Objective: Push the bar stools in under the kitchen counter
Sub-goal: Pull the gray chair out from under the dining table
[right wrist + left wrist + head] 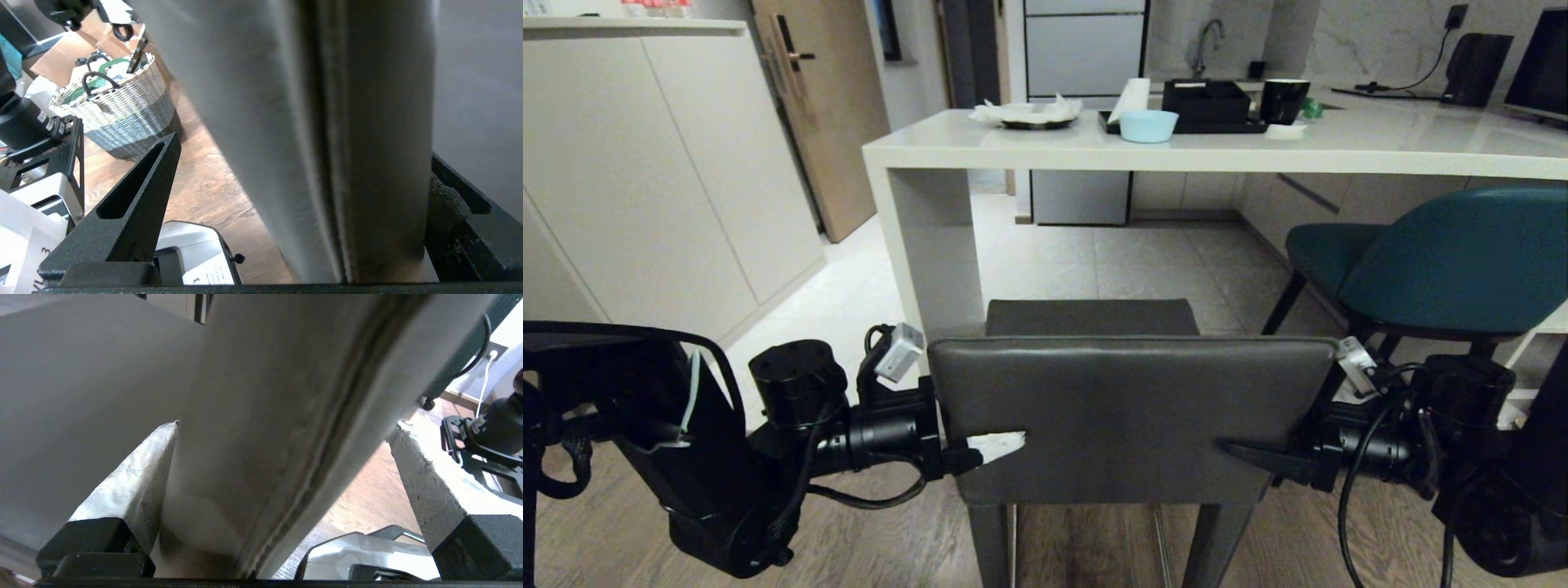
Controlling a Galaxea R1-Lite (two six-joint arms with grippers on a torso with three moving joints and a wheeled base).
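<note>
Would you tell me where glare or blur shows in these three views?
Head view: ceiling light glares off the kitchen counter. Left wrist view: the dark grey stool backrest fills the frame, soft and blurred. Right wrist view: the same backrest is blurred, while the woven basket stays sharp.

Home kitchen; stone counter (1339, 143), sink tap (1207, 41), fridge (1085, 49), bar stools (1131, 400)

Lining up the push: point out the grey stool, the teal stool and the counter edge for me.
grey stool (1127, 400): head view, middle of its backrest.
teal stool (1462, 261): head view, back of its rounded backrest.
kitchen counter (1176, 155): head view, front edge of the slab.
</note>
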